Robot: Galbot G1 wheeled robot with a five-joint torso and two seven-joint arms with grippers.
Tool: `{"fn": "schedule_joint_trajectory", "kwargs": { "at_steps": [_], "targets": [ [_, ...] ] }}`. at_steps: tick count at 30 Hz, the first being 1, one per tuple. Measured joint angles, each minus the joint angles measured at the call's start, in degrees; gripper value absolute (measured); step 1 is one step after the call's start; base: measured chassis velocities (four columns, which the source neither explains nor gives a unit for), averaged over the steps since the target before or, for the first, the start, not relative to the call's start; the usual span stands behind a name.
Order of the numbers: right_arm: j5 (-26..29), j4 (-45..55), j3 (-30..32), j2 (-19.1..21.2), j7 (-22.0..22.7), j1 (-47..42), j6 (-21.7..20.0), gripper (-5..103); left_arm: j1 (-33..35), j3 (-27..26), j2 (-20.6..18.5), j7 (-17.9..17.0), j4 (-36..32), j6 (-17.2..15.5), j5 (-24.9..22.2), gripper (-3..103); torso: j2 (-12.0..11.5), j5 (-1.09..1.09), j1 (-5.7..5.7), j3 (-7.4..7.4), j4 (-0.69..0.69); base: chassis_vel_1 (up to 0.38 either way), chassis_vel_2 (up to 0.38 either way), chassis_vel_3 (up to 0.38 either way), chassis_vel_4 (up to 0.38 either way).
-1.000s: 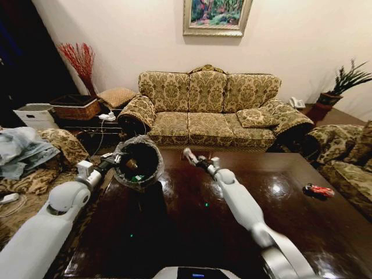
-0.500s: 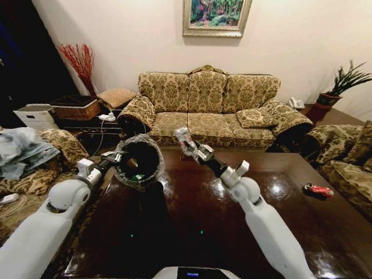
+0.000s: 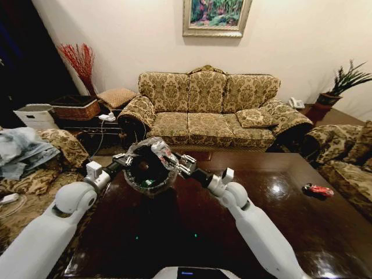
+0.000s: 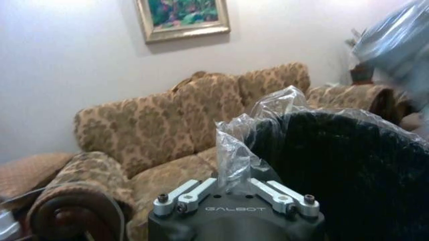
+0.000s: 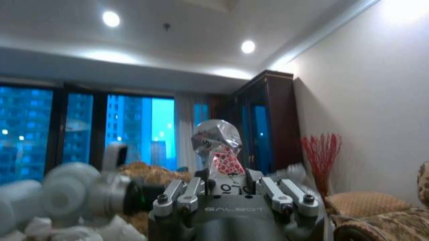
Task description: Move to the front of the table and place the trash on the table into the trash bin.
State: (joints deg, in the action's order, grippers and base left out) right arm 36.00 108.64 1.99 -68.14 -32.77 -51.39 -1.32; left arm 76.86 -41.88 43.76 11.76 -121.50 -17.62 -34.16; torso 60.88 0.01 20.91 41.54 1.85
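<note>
While my left gripper [image 3: 129, 159] holds the trash bin [image 3: 148, 167] up above the far-left part of the table [image 3: 273, 192], its fingers [image 4: 184, 193] are closed on the bin's rim and the clear plastic liner [image 4: 251, 135]. Bin is tilted, mouth facing the head camera; some green and other bits sit inside it, can't identify them further

My right gripper [image 3: 174, 162] reaches across from the right and sits right at the bin's mouth, over the rim. Its fingers [image 5: 191, 191] are opening around a crumpled silvery-white scrap [image 5: 216, 138] with a red-patterned patch on it; scrap sticks out past the fingertips. In the head view the scrap [image 3: 161, 152] overlaps the upper part of the bin opening, can't tell whether it's touching the liner

A red piece of trash [image 3: 319, 189] lies on the table near its right edge, well apart from both grippers

Table top is glossy dark wood, reflecting ceiling lights. Behind it a patterned gold sofa [image 3: 209, 107] against the wall, with a framed painting [image 3: 215, 16] above it. A woven basket [image 3: 76, 107] sits off to the left, beside red dried branches [image 3: 80, 61]
</note>
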Motion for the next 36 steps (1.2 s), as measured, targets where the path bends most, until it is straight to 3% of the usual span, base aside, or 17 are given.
{"fn": "schedule_joint_trajectory", "kwargs": {
  "at_steps": [3, 4, 7, 8, 9, 10, 12, 13, 15, 16, 19, 20, 21, 26, 36],
  "targets": [
    [-0.8, -0.48, -0.96, -0.5, 0.92, 0.47, 0.17, 37, 0.64, -0.79, -0.21, 0.73, -1.95, -0.02, -0.71, 4, 0.0, -0.01, 0.0, 0.0, -0.01, 0.0, 0.0, 0.0, 0.0],
    [-0.9, -0.48, -1.21, -0.78, 1.34, 0.51, 0.26, 49, 0.97, -1.01, -0.23, 0.93, -2.75, -0.03, -0.76, 4, 0.0, 0.0, 0.0, 0.0, -0.01, 0.0, 0.0, 0.0, 0.0],
    [-0.93, -0.38, -1.37, -1.0, 1.74, 0.41, 0.71, 49, 1.49, -1.17, -0.08, 1.22, -3.53, -0.14, -0.71, 4, 0.0, -0.01, 0.0, 0.0, -0.01, 0.0, 0.0, 0.0, 0.0],
    [-0.94, -0.29, -1.37, -1.0, 1.89, 0.27, 0.92, 59, 1.68, -1.2, 0.05, 1.26, -3.7, -0.19, -0.62, 4, 0.0, 0.0, 0.0, 0.0, -0.01, 0.0, 0.0, 0.0, 0.0],
    [-0.9, -0.13, -1.35, -0.97, 1.97, 0.11, 1.19, 59, 1.82, -1.2, 0.15, 1.29, -3.79, -0.21, -0.52, 4, 0.0, -0.01, 0.0, 0.0, 0.0, 0.0, 0.0, 0.0, 0.0],
    [-0.77, 0.14, -1.21, -0.92, 2.01, -0.13, 1.54, 70, 1.88, -1.2, 0.23, 1.3, -3.8, -0.25, -0.41, 4, 0.0, -0.01, 0.0, 0.0, 0.0, 0.0, 0.0, 0.0, 0.0],
    [-0.23, 0.79, -0.68, -0.87, 1.94, -0.62, 2.01, 70, 1.86, -1.2, 0.26, 1.25, -3.5, -0.28, -0.16, 4, 0.0, -0.01, 0.0, 0.0, -0.01, 0.0, 0.0, 0.0, 0.0],
    [0.41, 1.5, 0.04, -0.78, 1.81, -1.24, 2.42, 81, 1.74, -1.24, 0.26, 0.97, -2.82, -0.32, 0.13, 4, 0.0, -0.01, 0.0, 0.0, -0.01, 0.0, 0.0, 0.0, 0.0],
    [0.98, 2.32, 0.83, -0.67, 1.78, -2.05, 2.75, 81, 1.54, -1.38, 0.26, 0.46, -2.01, -0.48, 0.36, 4, 0.0, -0.01, 0.0, 0.0, -0.01, 0.0, 0.0, 0.0, 0.0],
    [2.02, 3.99, 2.33, -0.44, 1.79, -3.88, 3.27, 91, 1.15, -1.92, 0.37, -0.54, -0.69, -0.84, 0.68, 4, 0.0, -0.01, 0.0, 0.0, -0.02, 0.0, 0.0, 0.0, 0.0],
    [3.87, 6.84, 5.68, -0.8, 3.05, -8.42, 4.95, 91, 0.3, -3.39, 1.37, -1.78, 1.27, -0.97, 1.48, 4, 0.0, -0.02, 0.0, 0.0, -0.01, 0.0, 0.0, 0.0, 0.0],
    [4.74, 7.94, 7.15, -1.36, 3.87, -10.74, 5.5, 98, 0.05, -4.1, 1.86, -2.45, 1.64, -1.14, 1.24, 4, 0.0, -0.03, 0.0, 0.0, -0.01, 0.0, 0.0, 0.0, 0.0],
    [5.12, 8.85, 8.53, -1.76, 4.86, -13.47, 6.26, 98, -0.11, -4.67, 2.27, -2.86, 1.89, -1.32, 0.74, 4, 0.0, 0.0, 0.0, 0.0, 0.0, 0.0, 0.0, 0.0, 0.0],
    [2.51, 11.4, 12.81, -2.49, 6.97, -22.03, 7.81, 100, -0.23, -4.6, 3.24, -3.06, 2.47, -1.37, 0.46, 4, 0.0, 0.01, -0.01, -0.01, -0.02, 0.0, 0.0, 0.0, 0.0],
    [2.08, 15.19, 14.52, -2.48, 7.59, -27.18, 8.84, 100, -0.1, -4.29, 4.4, -3.08, 1.81, -1.36, 0.86, 4, 0.0, 0.0, 0.0, 0.0, 0.0, 0.006, -0.005, -0.01, 0.007]
  ]
}}
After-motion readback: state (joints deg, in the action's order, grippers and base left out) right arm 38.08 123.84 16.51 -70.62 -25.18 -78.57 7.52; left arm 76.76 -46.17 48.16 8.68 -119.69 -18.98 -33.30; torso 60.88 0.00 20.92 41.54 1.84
